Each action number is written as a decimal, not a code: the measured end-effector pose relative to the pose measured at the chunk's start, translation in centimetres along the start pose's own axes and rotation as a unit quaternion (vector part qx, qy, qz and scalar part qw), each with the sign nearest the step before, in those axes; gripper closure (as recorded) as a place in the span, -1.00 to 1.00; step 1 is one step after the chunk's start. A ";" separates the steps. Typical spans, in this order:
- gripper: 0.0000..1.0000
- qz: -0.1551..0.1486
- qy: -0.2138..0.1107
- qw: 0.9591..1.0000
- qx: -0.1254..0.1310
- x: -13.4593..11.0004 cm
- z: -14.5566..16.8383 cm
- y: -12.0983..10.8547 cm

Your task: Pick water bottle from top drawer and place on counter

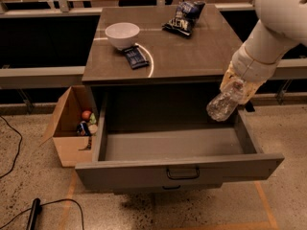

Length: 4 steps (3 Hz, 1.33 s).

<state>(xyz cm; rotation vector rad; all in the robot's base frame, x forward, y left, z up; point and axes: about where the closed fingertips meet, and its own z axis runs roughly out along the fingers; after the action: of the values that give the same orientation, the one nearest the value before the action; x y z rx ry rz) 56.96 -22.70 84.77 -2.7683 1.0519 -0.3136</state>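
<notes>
The top drawer (177, 169) of the grey cabinet stands pulled out, and its inside is bare. My gripper (236, 86) is shut on the water bottle (222, 104), a clear plastic bottle that hangs tilted with its free end down and to the left. It is held in the air above the drawer's right side, just below the front right corner of the counter (192, 51). My white arm comes in from the upper right.
On the counter are a white bowl (122, 34), a dark snack bar (135, 57) and a dark chip bag (184, 16). An open cardboard box (72, 123) with small items stands on the floor left of the cabinet. A black cable (33, 213) lies at bottom left.
</notes>
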 end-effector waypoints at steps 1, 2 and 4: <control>1.00 -0.015 0.011 1.000 0.021 1.5 -3.6 -2.1; 1.00 -0.026 0.026 0.998 0.041 3.7 -3.7 -5.4; 0.55 -0.026 0.059 0.996 0.058 9.5 0.5 -12.6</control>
<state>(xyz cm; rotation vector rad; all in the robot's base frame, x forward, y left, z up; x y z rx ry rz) 72.05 -19.69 88.41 -2.7049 0.9567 -0.5331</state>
